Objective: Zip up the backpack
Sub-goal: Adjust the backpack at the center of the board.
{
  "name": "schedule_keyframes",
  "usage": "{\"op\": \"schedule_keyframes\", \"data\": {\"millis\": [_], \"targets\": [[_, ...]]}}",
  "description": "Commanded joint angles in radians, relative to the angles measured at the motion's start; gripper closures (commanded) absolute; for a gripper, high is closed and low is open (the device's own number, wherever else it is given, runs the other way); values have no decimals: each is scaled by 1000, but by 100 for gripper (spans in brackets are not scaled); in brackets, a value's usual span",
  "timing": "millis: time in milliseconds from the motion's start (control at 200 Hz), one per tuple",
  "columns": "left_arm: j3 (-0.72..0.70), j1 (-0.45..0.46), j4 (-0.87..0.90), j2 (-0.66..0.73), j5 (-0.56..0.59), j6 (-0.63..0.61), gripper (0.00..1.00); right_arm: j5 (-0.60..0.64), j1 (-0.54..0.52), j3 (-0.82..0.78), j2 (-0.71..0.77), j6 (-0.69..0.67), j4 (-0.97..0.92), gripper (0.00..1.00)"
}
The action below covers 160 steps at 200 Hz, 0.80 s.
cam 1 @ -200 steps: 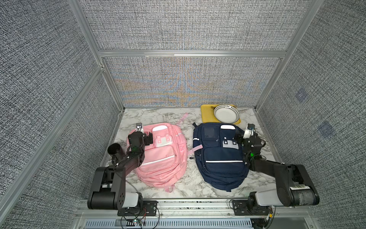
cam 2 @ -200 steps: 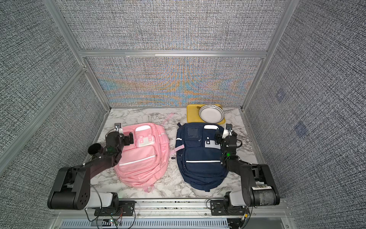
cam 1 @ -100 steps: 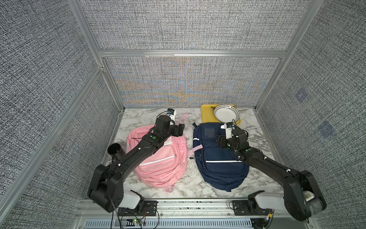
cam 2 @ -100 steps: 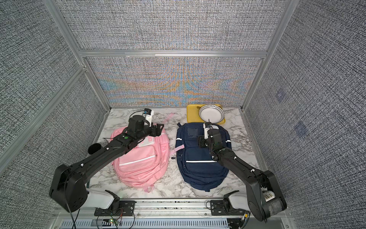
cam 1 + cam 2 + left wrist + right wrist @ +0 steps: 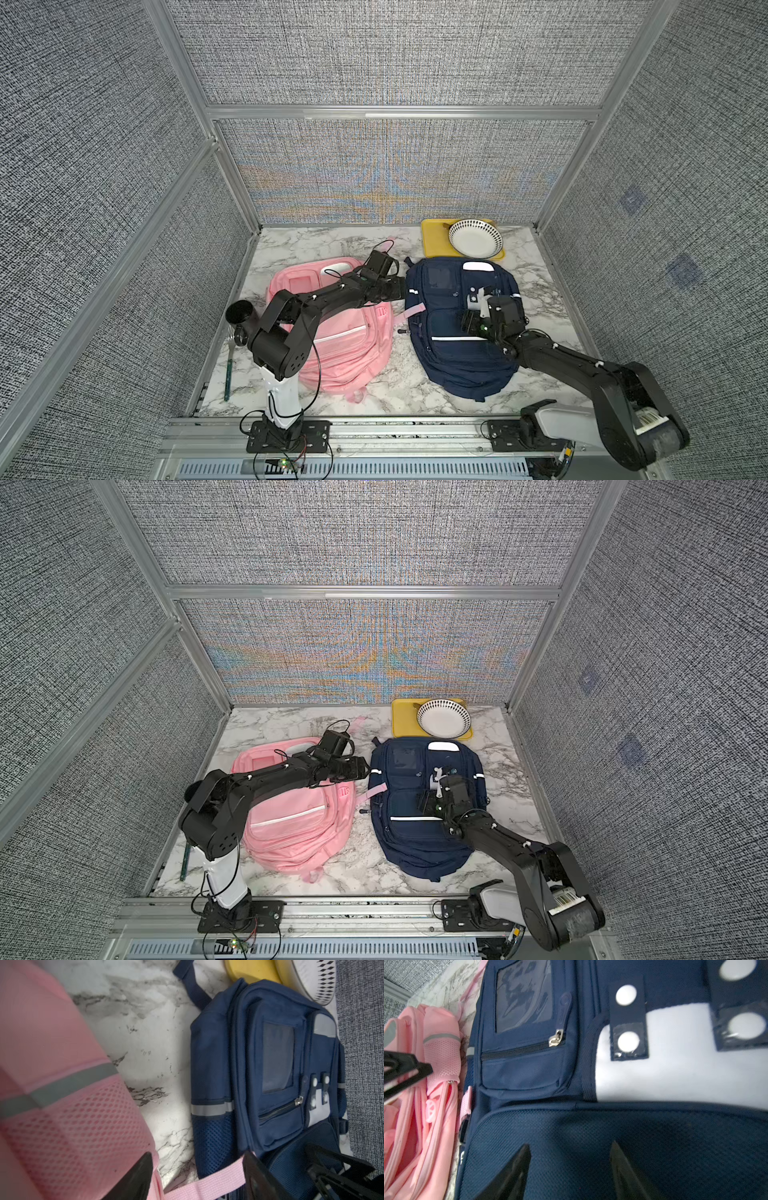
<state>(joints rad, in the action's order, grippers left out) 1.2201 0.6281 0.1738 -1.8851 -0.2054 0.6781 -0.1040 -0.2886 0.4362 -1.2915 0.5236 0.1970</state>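
Backpacks lay flat, fronts up, side by side on the table: the pink backpack toward nine o'clock and the navy backpack toward three, a layout that seemed meant to put one bag under each arm. You had the left gripper stretched across the pink backpack to its two-o'clock edge, at the gap between the bags. Its fingers stood apart and clamped nothing, though a pink strap crossed the space beneath them. That reach made sense to me, because the right wrist view showed the side seam on that edge gaping, with darker lining inside, so this looked like the zip you needed to close. You held the right gripper low over the mesh pocket near the middle of the navy backpack, fingers apart and empty; whether they touched the cloth I could not tell. The small pocket zip above it looked shut, its slider parked at the end of the track, so I judged that arm was placed to steady things or to search rather than to pull. The tray and the bowl sat at one o'clock, well apart from both grippers. No pull was gripped yet.
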Motion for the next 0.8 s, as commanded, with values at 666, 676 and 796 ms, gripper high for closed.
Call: {"op": "schedule_keyframes", "data": {"millis": [666, 676, 796], "targets": [[101, 8, 208, -51, 168, -32, 26, -24, 197, 107, -66, -141, -150, 35], [111, 11, 208, -53, 167, -33, 26, -22, 195, 106, -59, -139, -153, 35], [220, 50, 208, -99, 124, -26, 26, -10, 169, 84, 12, -109, -176, 35]]}}
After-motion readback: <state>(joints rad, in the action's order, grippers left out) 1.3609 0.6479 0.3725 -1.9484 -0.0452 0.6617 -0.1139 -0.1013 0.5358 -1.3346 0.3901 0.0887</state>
